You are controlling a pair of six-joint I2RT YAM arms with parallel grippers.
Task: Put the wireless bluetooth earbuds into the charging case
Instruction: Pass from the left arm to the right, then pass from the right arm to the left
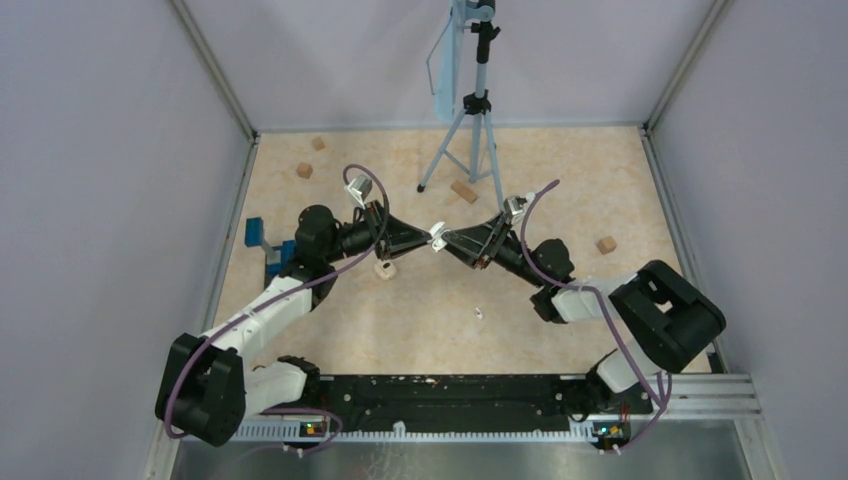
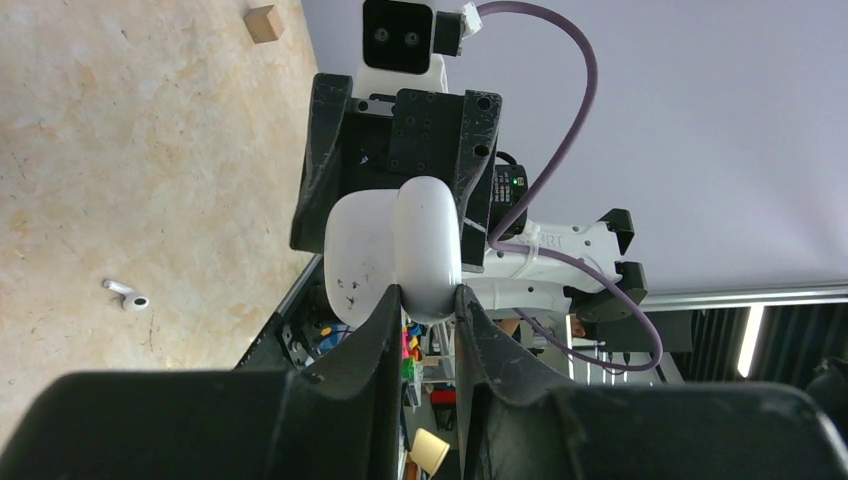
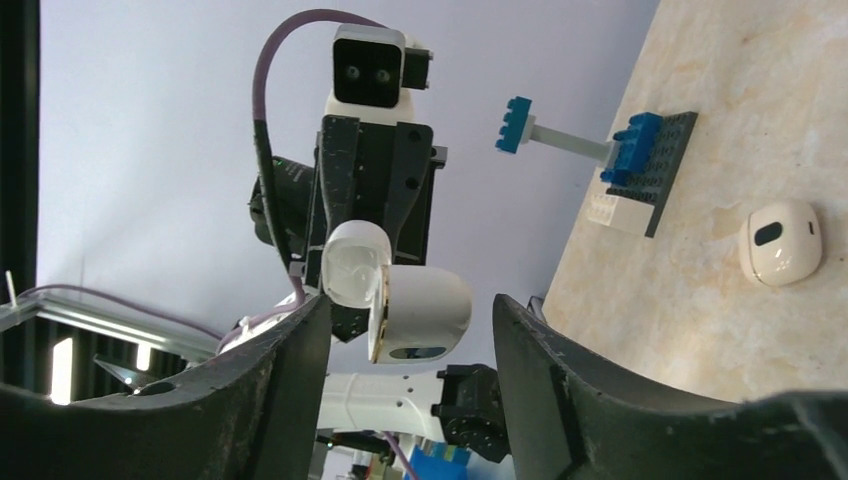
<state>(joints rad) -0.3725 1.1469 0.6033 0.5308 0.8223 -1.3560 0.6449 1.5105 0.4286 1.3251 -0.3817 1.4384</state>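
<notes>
A white charging case [image 1: 437, 238] is held in the air at the table's middle, its lid swung open. My left gripper [image 1: 428, 235] is shut on the open lid, with the case body beside its fingers. My right gripper [image 1: 448, 241] faces it, open, with its jaws on either side of the case [image 3: 430, 312] and lid [image 3: 352, 262]. One tiny white earbud [image 1: 478, 313] lies on the table nearer the bases and also shows in the left wrist view [image 2: 127, 297]. No other earbud shows.
A second, closed white case [image 1: 385, 270] lies on the table under the left arm and shows in the right wrist view [image 3: 782, 240]. A blue brick structure [image 1: 262, 242] stands at the left edge. A tripod [image 1: 470, 130] stands at the back. Tan wooden blocks [image 1: 463, 190] lie scattered.
</notes>
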